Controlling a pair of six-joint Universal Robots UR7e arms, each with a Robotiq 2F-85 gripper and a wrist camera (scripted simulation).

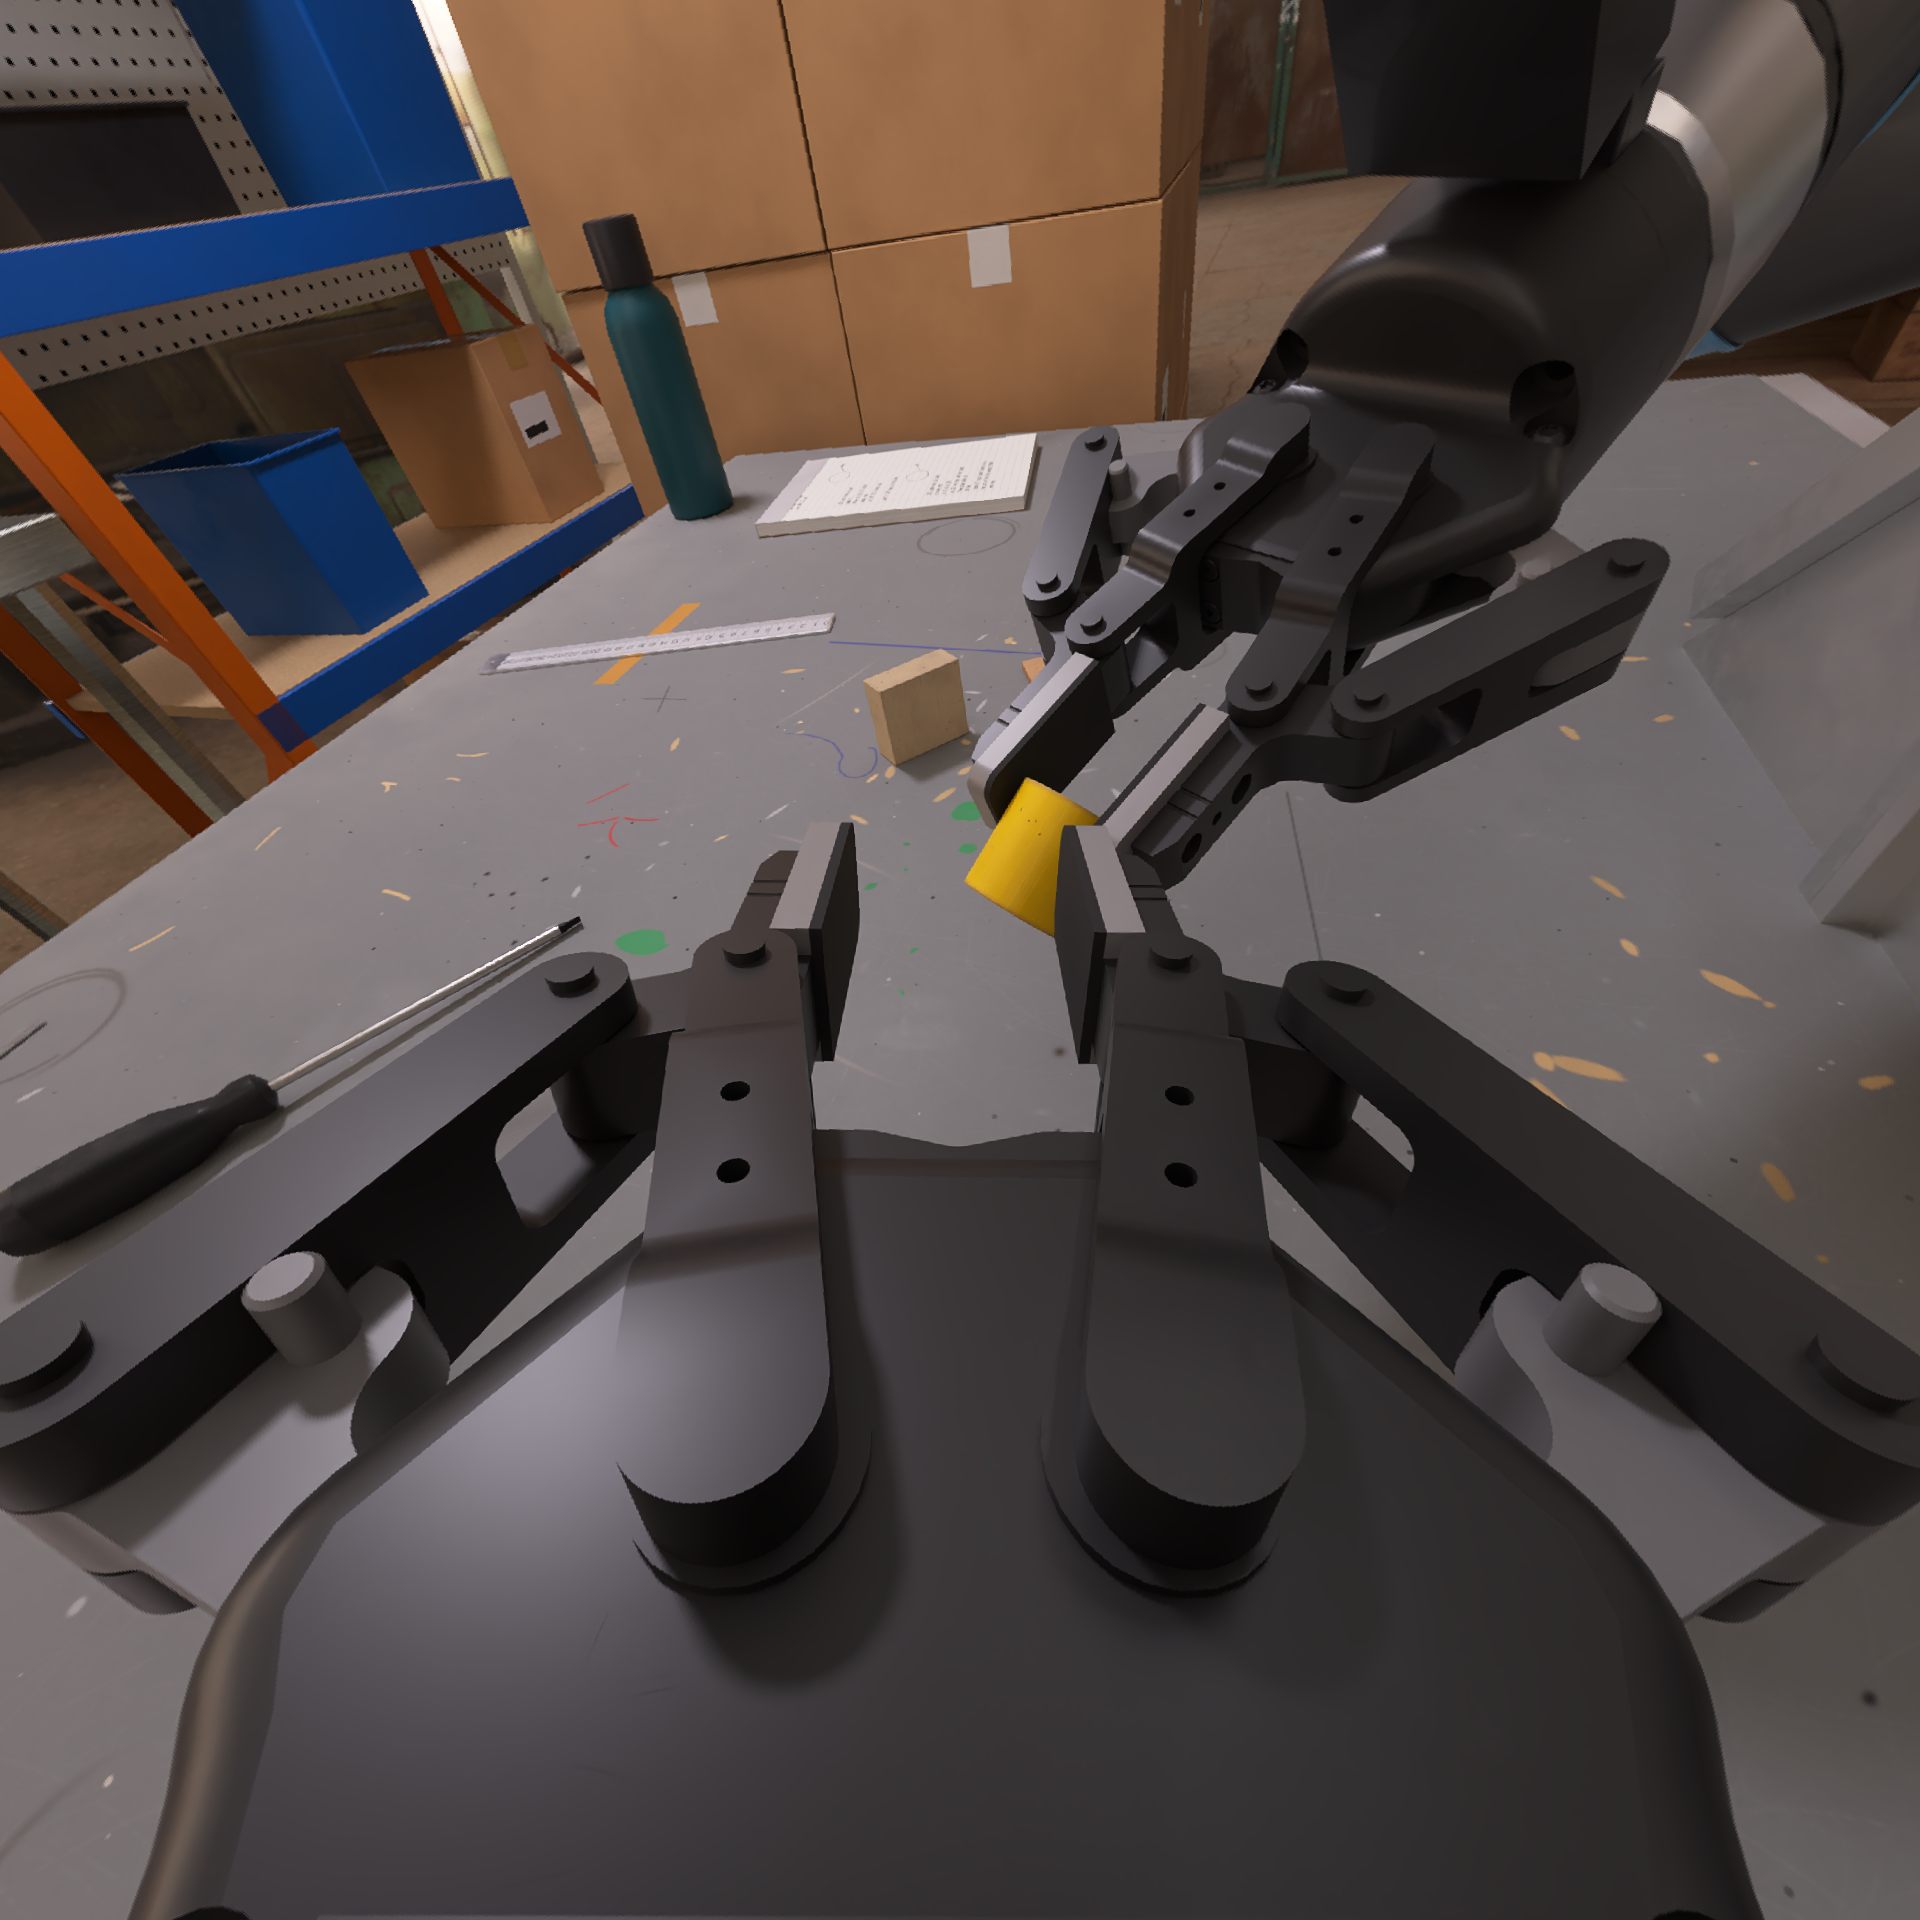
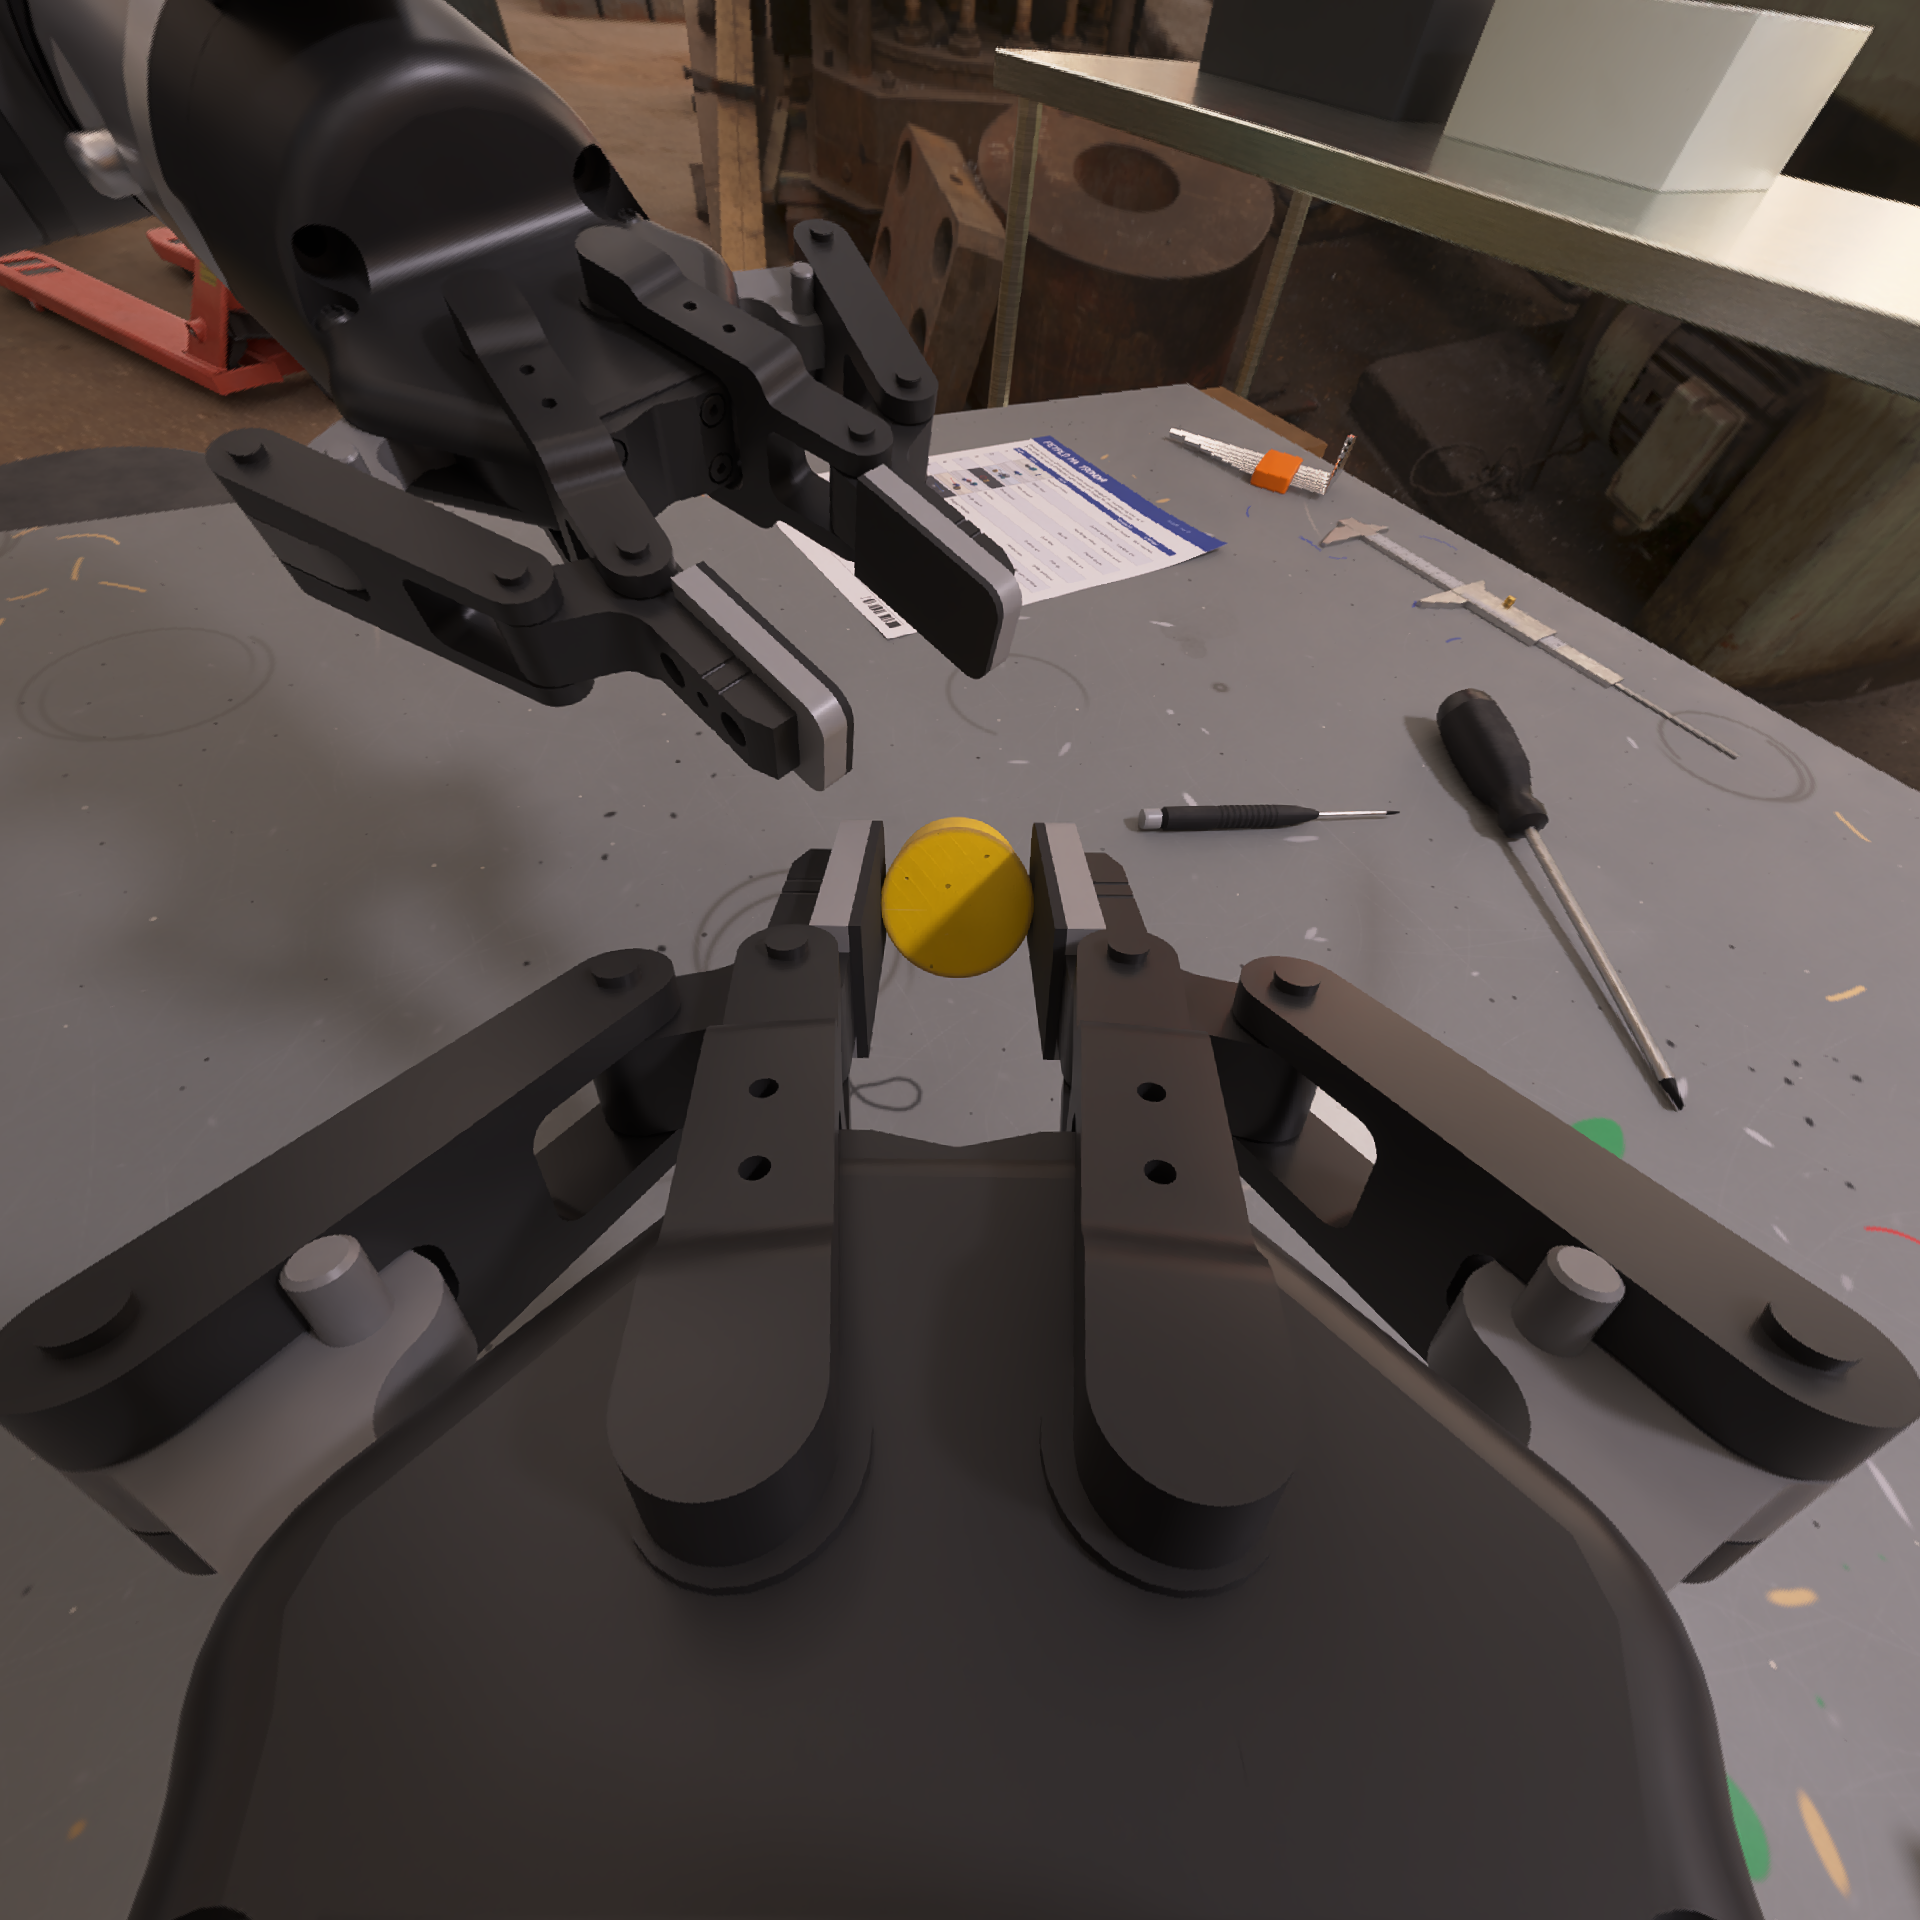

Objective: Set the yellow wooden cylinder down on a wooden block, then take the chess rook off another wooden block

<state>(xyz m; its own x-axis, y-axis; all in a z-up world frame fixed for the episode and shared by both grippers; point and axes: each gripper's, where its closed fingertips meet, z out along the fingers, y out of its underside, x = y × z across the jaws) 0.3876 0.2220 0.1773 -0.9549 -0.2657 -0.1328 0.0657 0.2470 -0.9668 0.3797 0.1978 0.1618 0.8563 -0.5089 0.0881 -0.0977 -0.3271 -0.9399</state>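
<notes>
A warehouse workshop: a grey, paint-flecked worktable (image 1: 416, 883) carries a screwdriver (image 2: 1496, 769), a steel ruler (image 1: 665, 644) and calipers (image 2: 1475, 597) near its far edge. Past the far left corner stand blue-and-orange racking (image 1: 260, 239) and stacked cardboard boxes (image 1: 935, 208); an orange pallet jack (image 2: 156, 312) sits on the floor.

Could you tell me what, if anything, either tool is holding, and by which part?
The right tool grips the yellow wooden cylinder across its curved sides; the left tool holds nothing.
</notes>
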